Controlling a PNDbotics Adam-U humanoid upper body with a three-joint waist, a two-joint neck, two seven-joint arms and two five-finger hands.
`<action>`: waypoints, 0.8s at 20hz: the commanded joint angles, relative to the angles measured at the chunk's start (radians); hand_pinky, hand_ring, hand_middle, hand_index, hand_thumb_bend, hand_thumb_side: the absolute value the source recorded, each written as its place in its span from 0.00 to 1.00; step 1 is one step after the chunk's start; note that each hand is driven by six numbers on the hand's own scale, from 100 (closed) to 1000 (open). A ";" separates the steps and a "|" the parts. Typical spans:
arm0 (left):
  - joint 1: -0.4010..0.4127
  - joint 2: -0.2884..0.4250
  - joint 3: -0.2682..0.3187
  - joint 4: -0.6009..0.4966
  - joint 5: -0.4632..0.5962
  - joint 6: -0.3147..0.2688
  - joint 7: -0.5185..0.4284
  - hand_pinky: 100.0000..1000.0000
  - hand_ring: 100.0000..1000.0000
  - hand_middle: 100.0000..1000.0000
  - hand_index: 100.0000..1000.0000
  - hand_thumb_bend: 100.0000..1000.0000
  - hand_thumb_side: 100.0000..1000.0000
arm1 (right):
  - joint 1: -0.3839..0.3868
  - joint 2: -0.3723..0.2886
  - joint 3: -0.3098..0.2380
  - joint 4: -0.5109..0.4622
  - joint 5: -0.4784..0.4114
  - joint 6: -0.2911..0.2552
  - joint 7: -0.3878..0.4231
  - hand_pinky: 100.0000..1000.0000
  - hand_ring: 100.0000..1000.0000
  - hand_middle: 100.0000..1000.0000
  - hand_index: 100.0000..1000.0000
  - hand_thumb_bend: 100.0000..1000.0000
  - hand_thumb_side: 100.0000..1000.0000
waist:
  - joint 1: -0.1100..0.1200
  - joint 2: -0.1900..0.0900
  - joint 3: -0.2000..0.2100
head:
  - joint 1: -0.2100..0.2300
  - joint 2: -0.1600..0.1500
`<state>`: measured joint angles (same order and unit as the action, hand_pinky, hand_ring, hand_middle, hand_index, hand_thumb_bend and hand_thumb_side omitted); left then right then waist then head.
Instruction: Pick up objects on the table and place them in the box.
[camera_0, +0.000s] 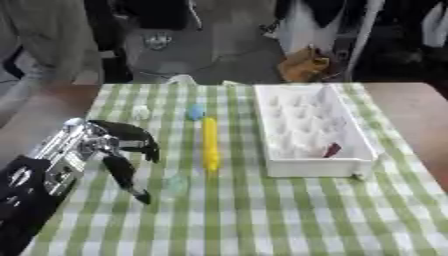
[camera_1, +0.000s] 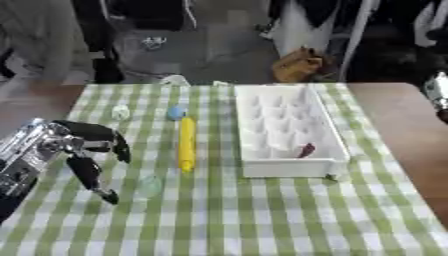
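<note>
1. The robot's left hand (camera_0: 105, 150), black with silver joints, comes in from the 8 o'clock corner and hangs over the green-and-white checked tablecloth (camera_0: 262, 220); its fingers are spread and bent downward, grasping nothing, with thumb and fingers apart.
2. Just at 3 o'clock of the lowest fingertip lies a small pale green translucent object (camera_0: 177, 184), close to the hand; they do not touch.
3. A long yellow stick-shaped object (camera_0: 210, 145) lies lengthwise at the cloth's centre, pointing toward 12 o'clock, just past the pale green piece.
4. At the stick's far end sits a small light blue rounded object (camera_0: 196, 112), just beside its tip.
5. At 9 o'clock of the blue piece, well apart, rests a small whitish-green rounded object (camera_0: 140, 112).
6. A white rectangular plastic box (camera_0: 315, 167) stands at 3 o'clock of the yellow stick, its long side running toward 12 o'clock; a small dark red object (camera_0: 332, 150) lies inside near its near right corner.
7. A bit of the right hand (camera_1: 437, 95) shows at the 3 o'clock edge of the right eye view; its fingers cannot be made out.
</note>
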<state>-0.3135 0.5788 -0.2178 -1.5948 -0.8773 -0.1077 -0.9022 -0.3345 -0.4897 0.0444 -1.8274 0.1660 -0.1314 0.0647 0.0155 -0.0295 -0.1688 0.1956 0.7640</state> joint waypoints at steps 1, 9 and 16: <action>-0.013 0.012 0.010 -0.015 0.003 0.004 -0.005 0.76 0.79 0.66 0.79 0.86 0.46 | -0.015 -0.033 -0.005 -0.012 0.001 -0.002 0.000 0.71 0.75 0.76 0.94 0.18 0.50 | -0.007 0.003 0.002 | -0.002 -0.006; -0.033 -0.001 -0.021 0.023 0.007 -0.006 -0.005 0.75 0.78 0.65 0.78 0.84 0.48 | -0.017 -0.032 -0.003 -0.012 0.001 -0.002 0.002 0.71 0.75 0.76 0.94 0.18 0.50 | -0.008 0.002 0.002 | -0.003 -0.007; -0.062 -0.023 -0.058 0.070 -0.031 -0.011 -0.005 0.74 0.77 0.62 0.76 0.84 0.49 | -0.018 -0.032 -0.002 -0.012 0.000 -0.003 0.003 0.71 0.75 0.76 0.94 0.18 0.50 | -0.009 0.003 -0.001 | -0.003 -0.008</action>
<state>-0.3540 0.5470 -0.2749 -1.5235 -0.8964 -0.1171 -0.9074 -0.3349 -0.4899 0.0449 -1.8274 0.1660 -0.1324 0.0659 0.0155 -0.0295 -0.1697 0.1932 0.7639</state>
